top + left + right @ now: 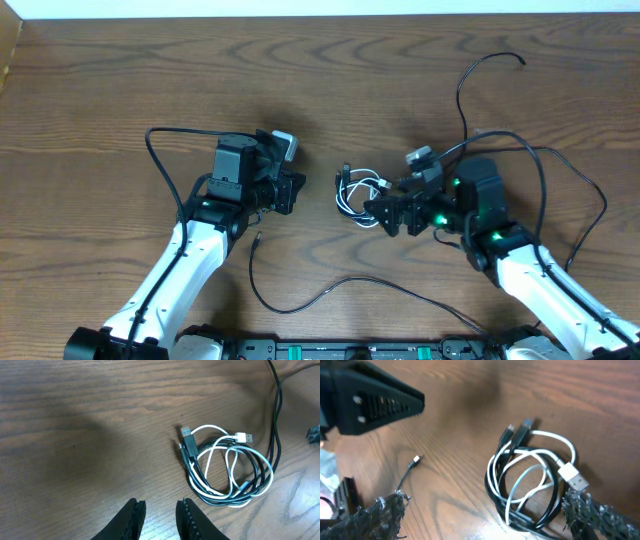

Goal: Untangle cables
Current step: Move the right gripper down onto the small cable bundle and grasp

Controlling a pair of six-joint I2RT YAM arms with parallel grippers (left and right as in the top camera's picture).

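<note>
Overhead alone: whole loose black cable [345, 283]

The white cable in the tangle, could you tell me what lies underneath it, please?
Black cable loops pass under the white cable in places, on the wooden table; the crossings deeper inside are covered.

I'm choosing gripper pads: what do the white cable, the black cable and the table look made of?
White cable: smooth, slightly glossy plastic or rubber sheath, judging by its soft highlights. Black cable: similar sheath, apparently duller; its plug tip shines like metal. Table: visible wood grain, satin sheen; possibly veneer or laminate.
</note>
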